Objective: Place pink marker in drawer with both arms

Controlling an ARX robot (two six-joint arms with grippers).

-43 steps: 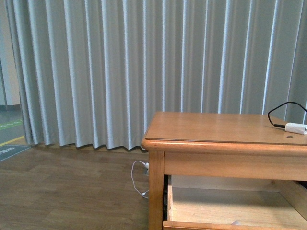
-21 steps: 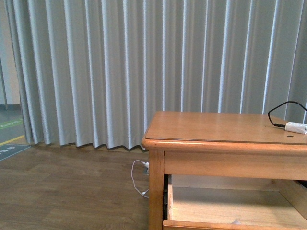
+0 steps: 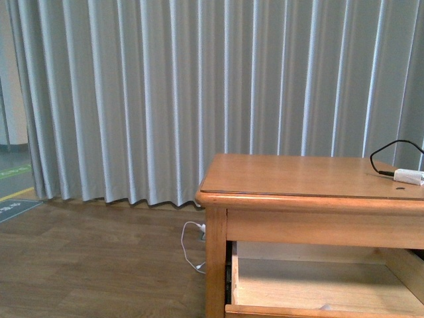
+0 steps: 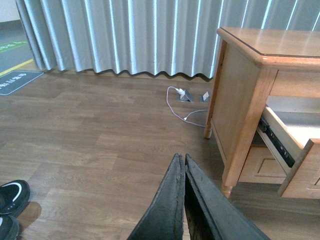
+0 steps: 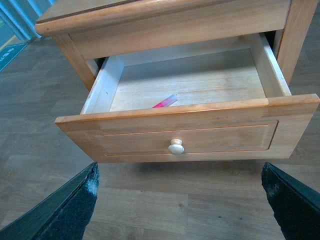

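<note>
The upper drawer (image 5: 190,137) of the honey-brown cabinet is pulled out, its pale round knob (image 5: 175,146) facing my right wrist camera. Inside it the pink marker (image 5: 164,102) lies on the drawer floor close behind the front panel, its white end just showing. My right gripper (image 5: 180,192) is open, its fingers spread wide over the floor just in front of the knob, touching nothing. My left gripper (image 4: 181,159) is shut and empty, hanging above the wooden floor off the cabinet's side. The drawer (image 4: 295,145) shows open there too. No arm appears in the front view, only the drawer's inside (image 3: 318,285).
A white adapter with black cable (image 3: 407,176) lies on the cabinet top (image 3: 298,175). A white cable and plugs (image 4: 187,100) lie on the floor by the cabinet leg (image 4: 209,115). Grey curtains (image 3: 165,99) hang behind. A black shoe (image 4: 12,196) rests on the floor.
</note>
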